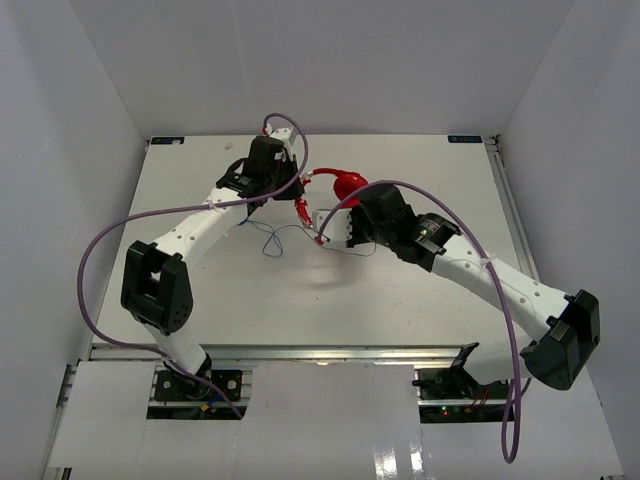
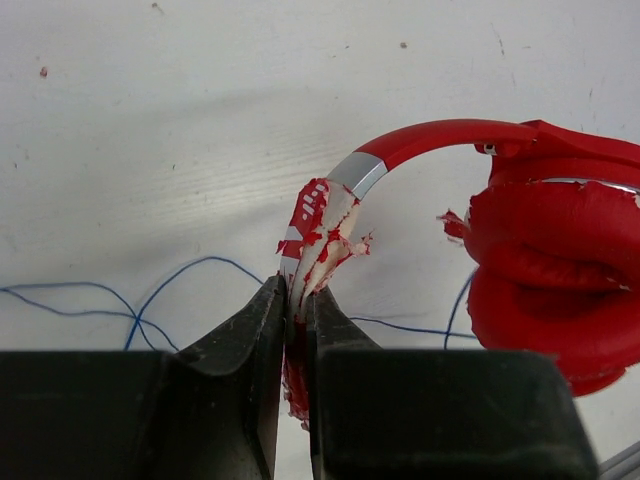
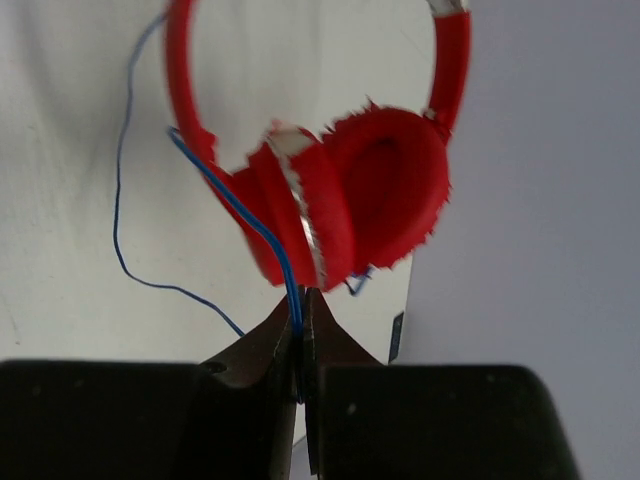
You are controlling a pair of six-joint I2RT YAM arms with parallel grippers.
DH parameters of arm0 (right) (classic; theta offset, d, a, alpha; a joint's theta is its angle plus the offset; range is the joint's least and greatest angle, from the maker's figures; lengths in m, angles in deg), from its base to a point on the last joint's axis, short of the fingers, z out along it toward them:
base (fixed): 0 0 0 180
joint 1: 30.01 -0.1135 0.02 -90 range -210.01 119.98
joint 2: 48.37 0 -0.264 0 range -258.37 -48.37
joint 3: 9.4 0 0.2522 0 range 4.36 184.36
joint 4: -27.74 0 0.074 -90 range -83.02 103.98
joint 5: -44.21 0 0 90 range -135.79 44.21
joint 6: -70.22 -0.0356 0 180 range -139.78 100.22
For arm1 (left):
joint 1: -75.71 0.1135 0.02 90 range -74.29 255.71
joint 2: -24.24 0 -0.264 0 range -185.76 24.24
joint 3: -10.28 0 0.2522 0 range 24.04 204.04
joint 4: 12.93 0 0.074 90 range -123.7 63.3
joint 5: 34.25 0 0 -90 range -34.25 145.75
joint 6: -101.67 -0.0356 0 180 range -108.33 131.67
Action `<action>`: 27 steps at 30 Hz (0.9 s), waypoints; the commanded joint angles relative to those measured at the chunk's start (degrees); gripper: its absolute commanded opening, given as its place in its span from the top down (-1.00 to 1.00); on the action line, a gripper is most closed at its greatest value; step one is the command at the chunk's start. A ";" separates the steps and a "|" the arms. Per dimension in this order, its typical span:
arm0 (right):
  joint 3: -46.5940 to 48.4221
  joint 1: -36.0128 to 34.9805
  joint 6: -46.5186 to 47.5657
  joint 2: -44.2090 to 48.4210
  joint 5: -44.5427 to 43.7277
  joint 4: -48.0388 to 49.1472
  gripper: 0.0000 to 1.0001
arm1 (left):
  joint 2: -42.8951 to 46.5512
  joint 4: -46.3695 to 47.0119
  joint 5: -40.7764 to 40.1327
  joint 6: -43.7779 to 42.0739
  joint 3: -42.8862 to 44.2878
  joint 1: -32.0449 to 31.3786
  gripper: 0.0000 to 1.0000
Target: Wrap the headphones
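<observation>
The red headphones (image 1: pixel 345 183) are held above the white table (image 1: pixel 400 300) at its middle back. My left gripper (image 1: pixel 296 198) is shut on the worn, peeling middle of the headband (image 2: pixel 320 230). The two earcups (image 2: pixel 560 260) hang to the right of it. My right gripper (image 1: pixel 325 232) is shut on the thin blue cord (image 3: pixel 235 205) just below the earcups (image 3: pixel 380 200). The cord runs up from the jaws across the headband. More cord lies in loose loops on the table (image 1: pixel 275 238), also seen in the left wrist view (image 2: pixel 150 300). The plug is not in view.
Thick purple robot cables (image 1: pixel 120 225) arc over both arms. White enclosure walls (image 1: pixel 60 120) close in the table on the left, back and right. The two arms nearly meet over the middle of the table.
</observation>
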 commanded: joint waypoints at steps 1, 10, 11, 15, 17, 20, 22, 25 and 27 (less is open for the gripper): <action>1.82 6.02 4.18 3.93 -3.14 5.80 0.85 | 8.79 6.78 6.05 -5.24 -4.92 0.46 1.00; 2.68 11.08 1.33 2.71 8.72 5.31 0.85 | 15.59 9.11 26.32 -15.13 -16.89 0.09 1.00; 3.44 11.25 0.70 2.18 10.80 4.68 0.85 | 15.83 9.01 27.91 -15.83 -17.29 -0.14 1.00; 5.84 11.44 -1.86 0.47 18.51 0.99 0.85 | 16.21 8.65 29.99 -16.82 -18.11 -0.59 1.00; 6.23 11.37 -2.91 0.25 21.36 -0.31 0.85 | 15.58 8.63 29.91 -16.76 -17.89 -0.59 1.00; 6.45 11.36 -3.73 0.31 22.58 -0.64 0.85 | 13.77 8.71 30.24 -16.49 -17.09 -0.76 1.00; 6.27 11.45 -5.27 -0.06 22.08 0.69 0.85 | 13.00 9.08 30.59 -16.29 -16.35 -1.07 1.00; 6.31 11.36 -7.31 -0.45 23.70 1.34 0.85 | 11.50 9.46 28.13 -15.60 -15.37 -1.82 1.00; 6.71 11.28 -9.14 -0.35 25.20 1.74 0.85 | 10.61 10.06 27.36 -15.11 -15.09 -1.82 1.00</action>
